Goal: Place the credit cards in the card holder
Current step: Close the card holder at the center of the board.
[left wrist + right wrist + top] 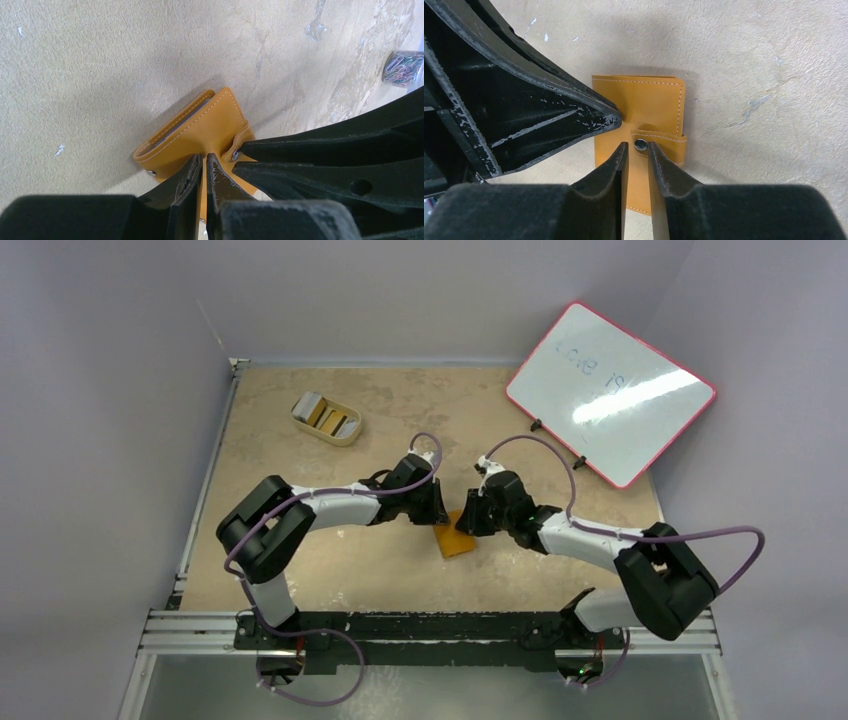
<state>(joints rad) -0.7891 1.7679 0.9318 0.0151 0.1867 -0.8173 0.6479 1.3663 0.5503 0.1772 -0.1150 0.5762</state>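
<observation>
The card holder [458,540], a flat orange-tan folded wallet, lies on the table between my two grippers. The credit cards [322,412], grey and gold-brown, stand in a cream oval tray [352,434] at the back left. My left gripper [440,512] is shut, its tips [205,157] resting on the card holder [200,125] near one edge. The wallet's far end gapes a little. My right gripper [468,518] has its fingers close together astride the snap end of the strap [661,142] on the card holder [644,100].
A white board with a red rim [610,390] leans at the back right. A small holder of coloured paper clips [404,67] stands beside it. The table's metal rail [430,630] runs along the near edge by the arm bases.
</observation>
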